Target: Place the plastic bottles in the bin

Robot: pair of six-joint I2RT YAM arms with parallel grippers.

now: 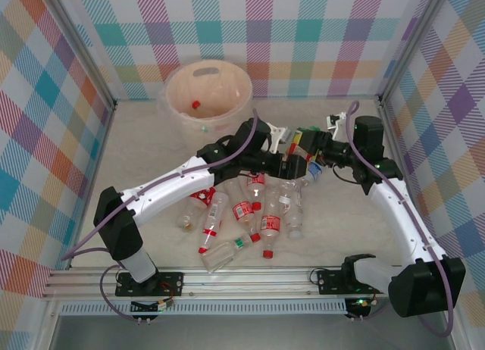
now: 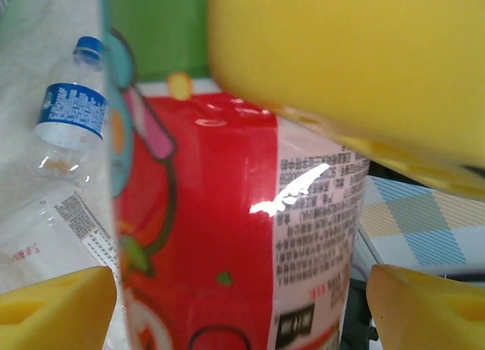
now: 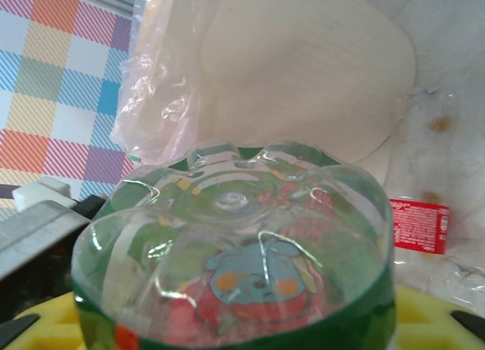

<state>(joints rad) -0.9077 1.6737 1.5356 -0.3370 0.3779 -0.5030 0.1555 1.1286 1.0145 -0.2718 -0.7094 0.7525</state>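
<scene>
A bottle with a green and red cartoon label (image 1: 303,143) is held off the table between my two grippers, just right of the bin (image 1: 176,81). My right gripper (image 1: 317,150) is shut on it; the right wrist view looks along the bottle's clear base (image 3: 227,206) from between the yellow pads (image 3: 424,320). My left gripper (image 1: 292,167) stands open around the same bottle (image 2: 227,236), with one finger (image 2: 57,304) against its left side and the other (image 2: 428,304) a sliver off its right side. Several red-labelled bottles (image 1: 244,210) lie on the table below.
The cream bin (image 3: 303,77) has a clear liner and holds a red-capped bottle (image 1: 195,104). A blue-labelled bottle (image 2: 72,115) lies below the held one. A red-labelled bottle (image 3: 420,225) lies near the bin. Checked walls enclose the table on three sides.
</scene>
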